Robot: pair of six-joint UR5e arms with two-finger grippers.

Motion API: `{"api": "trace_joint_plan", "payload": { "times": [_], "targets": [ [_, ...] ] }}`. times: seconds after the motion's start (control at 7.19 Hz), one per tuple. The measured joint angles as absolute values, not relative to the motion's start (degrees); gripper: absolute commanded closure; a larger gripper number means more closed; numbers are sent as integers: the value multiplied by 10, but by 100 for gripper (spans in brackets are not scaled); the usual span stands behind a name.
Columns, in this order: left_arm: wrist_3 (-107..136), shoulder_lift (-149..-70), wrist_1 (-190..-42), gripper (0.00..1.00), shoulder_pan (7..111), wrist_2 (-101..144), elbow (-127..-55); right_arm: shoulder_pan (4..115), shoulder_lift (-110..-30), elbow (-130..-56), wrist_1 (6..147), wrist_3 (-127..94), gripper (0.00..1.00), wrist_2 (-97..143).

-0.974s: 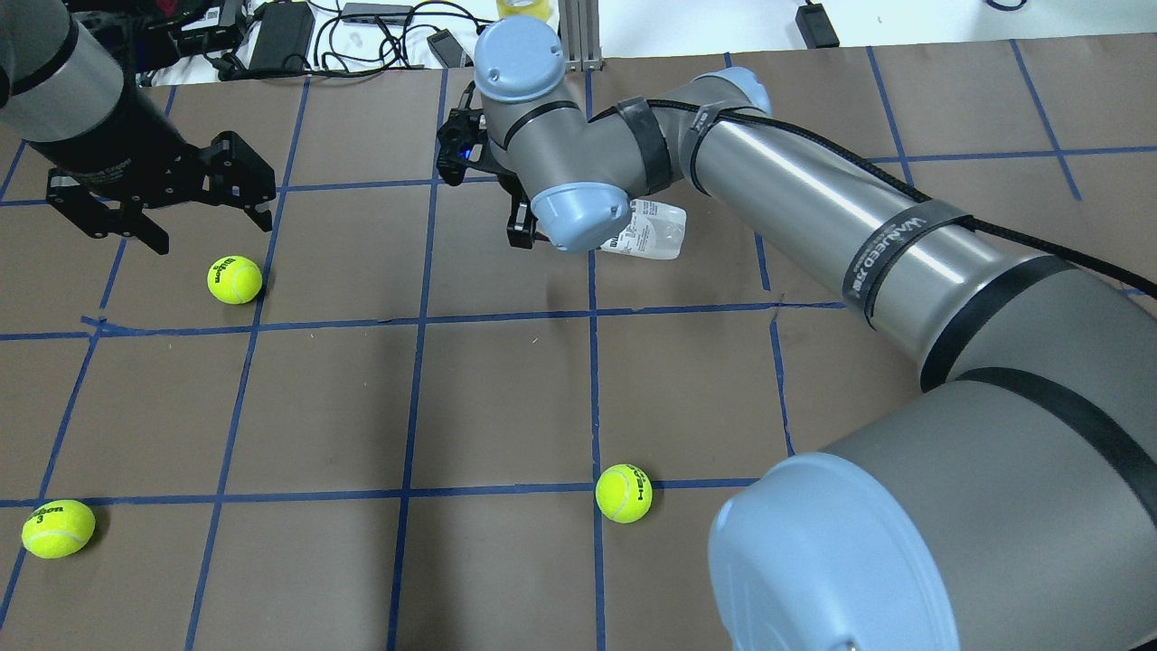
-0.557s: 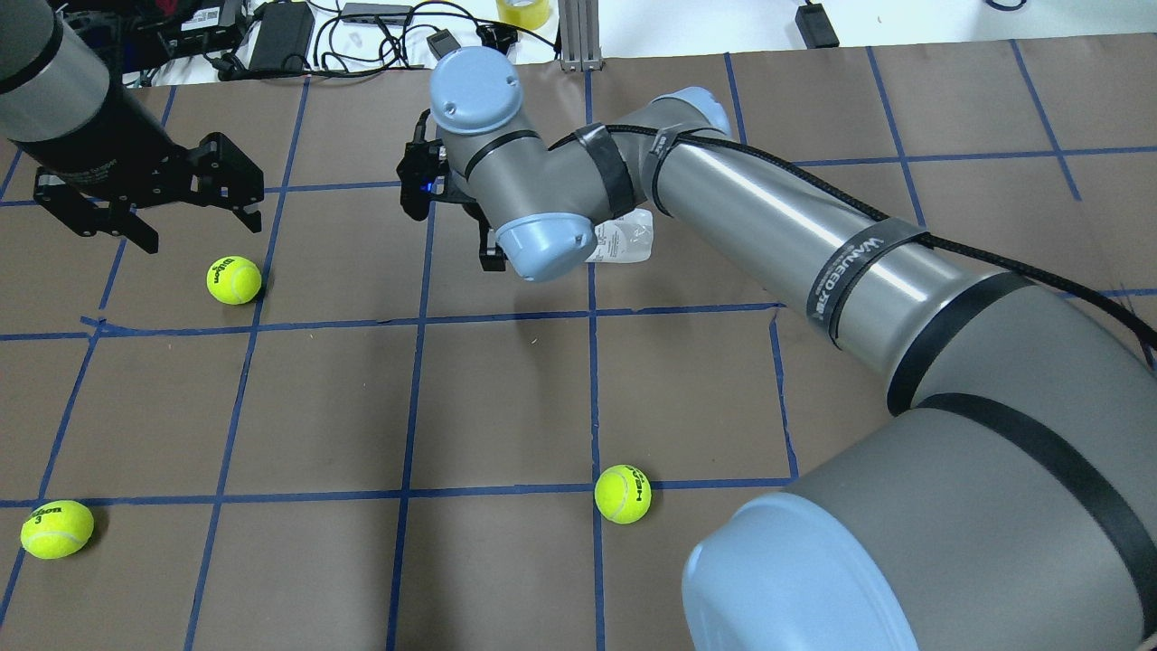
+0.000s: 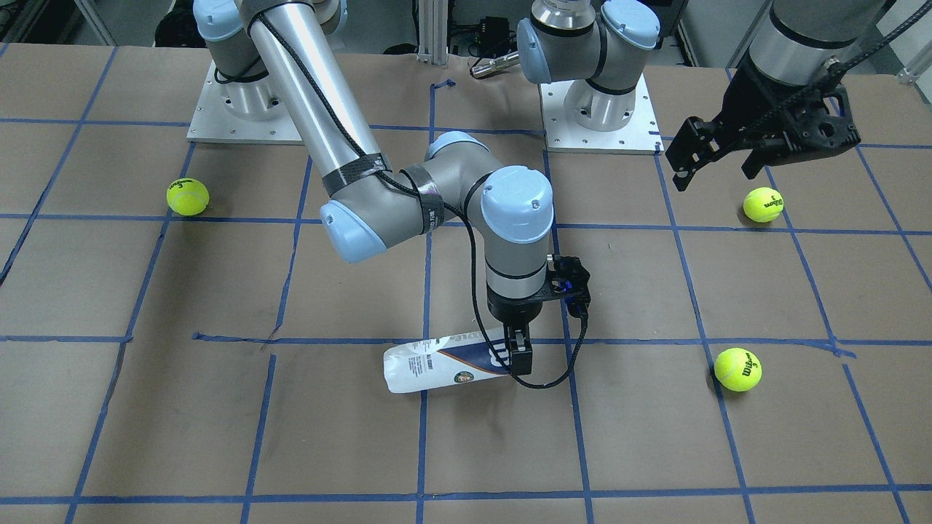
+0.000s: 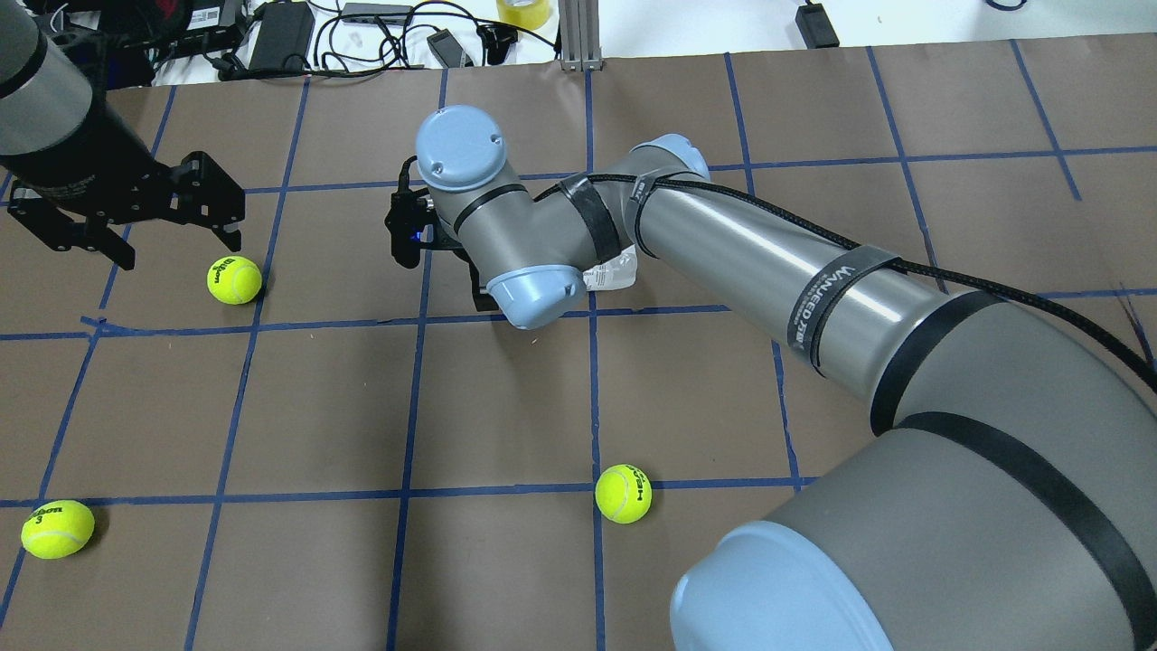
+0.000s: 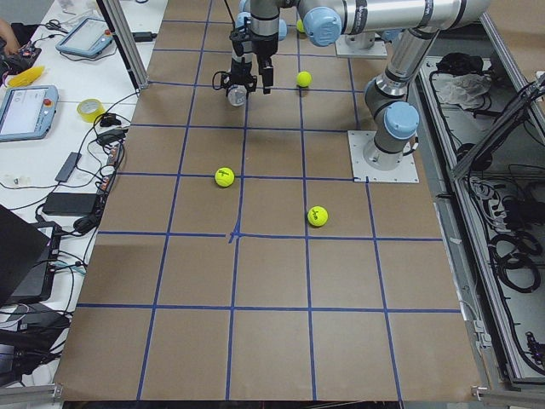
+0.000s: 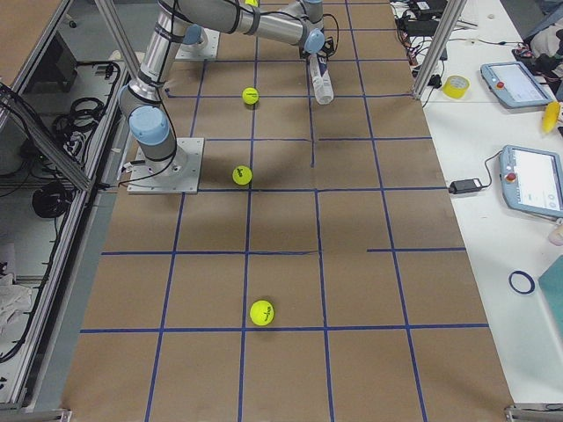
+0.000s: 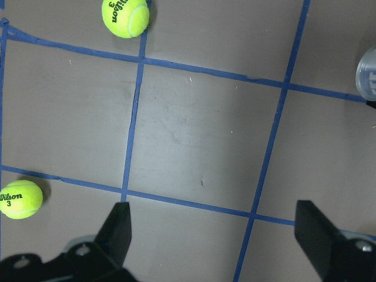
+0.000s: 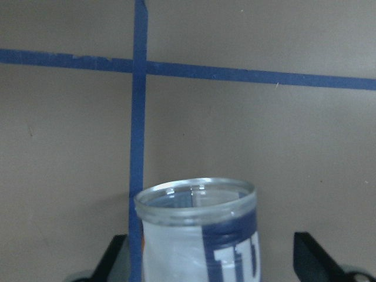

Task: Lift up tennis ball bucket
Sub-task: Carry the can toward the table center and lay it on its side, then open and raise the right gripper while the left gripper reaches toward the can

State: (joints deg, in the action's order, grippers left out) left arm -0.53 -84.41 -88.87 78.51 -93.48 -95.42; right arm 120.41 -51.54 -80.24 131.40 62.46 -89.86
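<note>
The tennis ball bucket [image 3: 437, 364] is a clear can with a white and navy label. It is almost level, a little above the brown table. My right gripper [image 3: 518, 356] points down and is letting go of it. In the right wrist view the can's open rim [image 8: 197, 200] sits between the two fingers [image 8: 311, 255]. In the overhead view only a bit of the can [image 4: 610, 271] shows past the right wrist. My left gripper [image 4: 181, 253] is open and empty, hovering high above a tennis ball [image 4: 234, 279]; its view shows the can's end [image 7: 367, 73] at the right edge.
Two more tennis balls lie on the table [image 4: 362, 407], one [image 4: 57, 528] at the near left and one [image 4: 623, 493] near the middle front. Cables and power bricks [image 4: 280, 36] lie past the far edge. The arm bases [image 3: 597, 109] stand on the robot's side.
My right gripper has carried the can to the left and toward the robot's side. My left gripper has drifted a little to the left, still open.
</note>
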Motion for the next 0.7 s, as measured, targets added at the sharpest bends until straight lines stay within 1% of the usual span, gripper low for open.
{"api": "trace_joint_plan", "payload": {
  "times": [0.28, 0.42, 0.7],
  "targets": [
    [-6, -850, -885, 0, 785, -930, -952, 1190, -527, -791, 1278, 620, 0, -897],
    [-5, -853, -884, 0, 784, -926, -953, 1171, -553, -783, 1244, 616, 0, -891],
    [1, -858, -881, 0, 784, -894, -958, 1097, -626, -780, 1158, 597, 0, -866]
  ]
}}
